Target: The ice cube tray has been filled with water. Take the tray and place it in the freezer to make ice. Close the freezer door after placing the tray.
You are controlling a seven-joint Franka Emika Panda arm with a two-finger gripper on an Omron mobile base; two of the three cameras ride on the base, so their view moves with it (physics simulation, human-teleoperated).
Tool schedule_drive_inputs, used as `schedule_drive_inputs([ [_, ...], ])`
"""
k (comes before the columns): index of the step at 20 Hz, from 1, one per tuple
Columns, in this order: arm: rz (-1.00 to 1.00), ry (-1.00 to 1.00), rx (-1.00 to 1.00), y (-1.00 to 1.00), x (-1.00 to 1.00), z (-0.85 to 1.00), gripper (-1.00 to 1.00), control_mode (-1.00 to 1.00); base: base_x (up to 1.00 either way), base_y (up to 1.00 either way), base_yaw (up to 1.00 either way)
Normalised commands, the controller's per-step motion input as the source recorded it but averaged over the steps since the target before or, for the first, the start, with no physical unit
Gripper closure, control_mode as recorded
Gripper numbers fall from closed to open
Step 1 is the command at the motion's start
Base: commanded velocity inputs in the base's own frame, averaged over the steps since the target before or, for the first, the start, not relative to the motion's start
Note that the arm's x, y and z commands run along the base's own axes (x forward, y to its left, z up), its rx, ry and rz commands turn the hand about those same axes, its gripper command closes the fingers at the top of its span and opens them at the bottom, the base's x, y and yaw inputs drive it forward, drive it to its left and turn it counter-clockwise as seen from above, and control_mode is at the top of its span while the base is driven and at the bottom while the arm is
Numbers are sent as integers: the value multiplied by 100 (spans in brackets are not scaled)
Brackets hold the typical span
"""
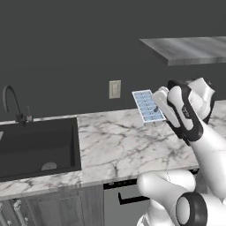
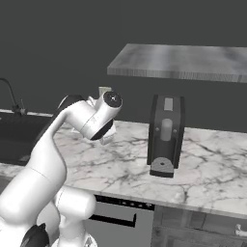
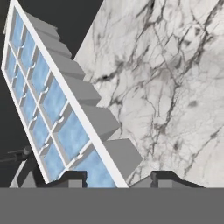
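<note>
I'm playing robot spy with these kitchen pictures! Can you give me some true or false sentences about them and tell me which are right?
1. The claw holds the ice cube tray up off the counter. True.
2. The tray's cells are empty. False: pale blue water fills them.
3. The tray lies in the sink. False: it hangs tilted in the air, to the right of the sink.
4. A dark coffee machine stands on the counter. True.
5. A shelf hangs on the wall above the counter. True.
</note>
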Motion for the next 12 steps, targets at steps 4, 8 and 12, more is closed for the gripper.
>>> schedule_drive_inputs([
  [4,0,0,0,0,-20,4,100,-100,0,0,0],
  [8,1,-4,0,5,-29,10,100,-100,0,0,0],
  [12,2,-3,0,13,-26,13,100,-100,0,0,0],
])
